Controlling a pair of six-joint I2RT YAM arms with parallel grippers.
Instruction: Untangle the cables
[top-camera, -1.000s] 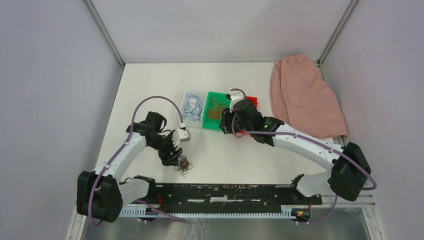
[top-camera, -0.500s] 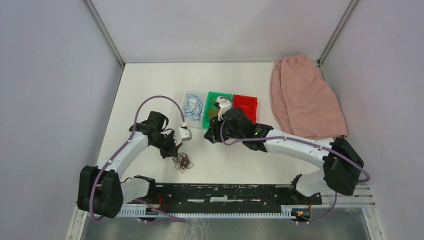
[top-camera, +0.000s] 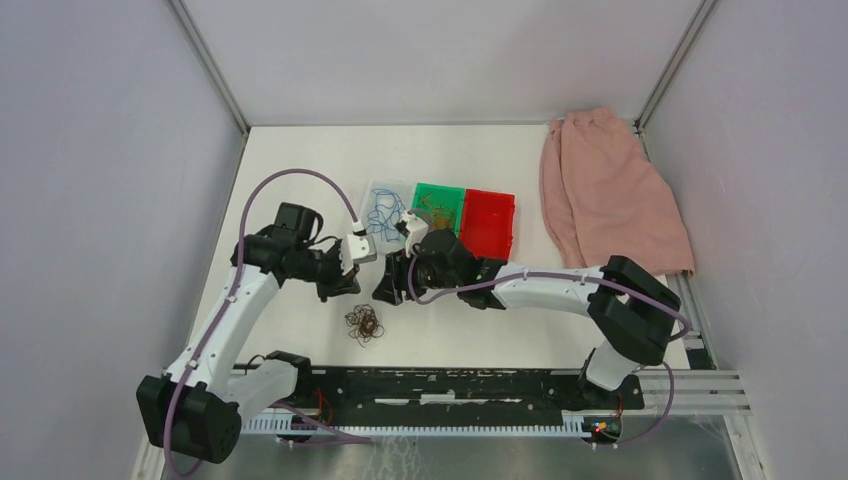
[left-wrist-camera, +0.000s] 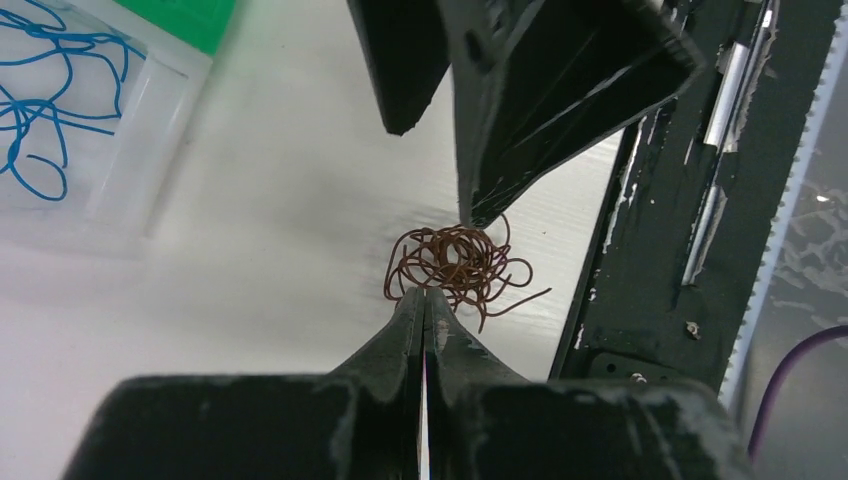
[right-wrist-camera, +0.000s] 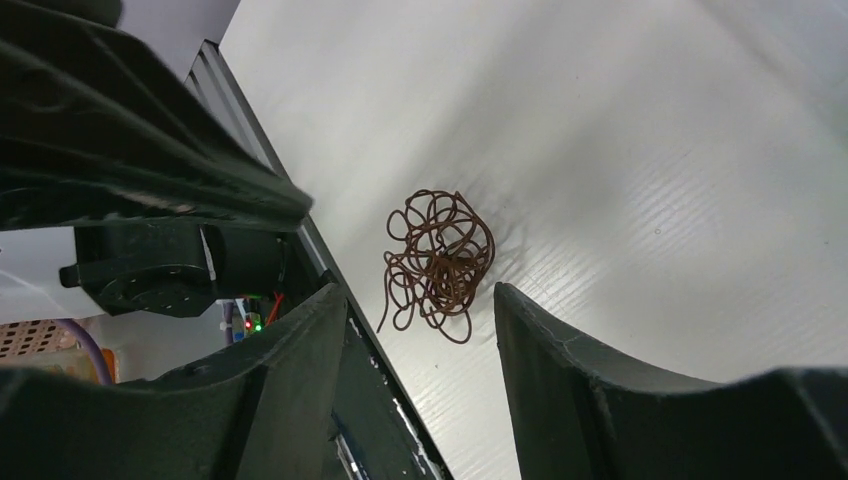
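brown tangle (right-wrist-camera: 440, 262) lies loose on the table (top-camera: 300, 160), a roundish clump just beside the black rail (top-camera: 450, 385) at the near edge. no real long axis, only slightly stretched, with a few stray loops poking out. blue cables (left-wrist-camera: 45, 110) sit apart in the clear bin (left-wrist-camera: 150, 120), and orange-brown ones (top-camera: 434, 212) in the green bin (top-camera: 450, 192), both well away on the far side of the arms.

from above, the tangle is between the two grippers and a bit nearer the bases than either. the left gripper (top-camera: 343, 284) is up-left of it and the right gripper (top-camera: 389, 291) up-right, about equally close.

in the right wrist view the clump sits dead ahead, centred in the gap between the fingers (right-wrist-camera: 600, 400) and lined up for a slanted reach. the right jaws are spread, nothing between them, nothing touched.

left jaws are clenched tight, tips pressed together. in the left wrist view the tips meet right at the near edge of the clump. can't tell if a strand is pinched or the tips are just above it. the top view shows that gripper off to the side of the clump, so probably not holding the bulk.

my guess: the right comes down over the clump and closes, while the left holds or takes an edge loop to pull the other way. the risk is dragging the whole ball instead of one strand.
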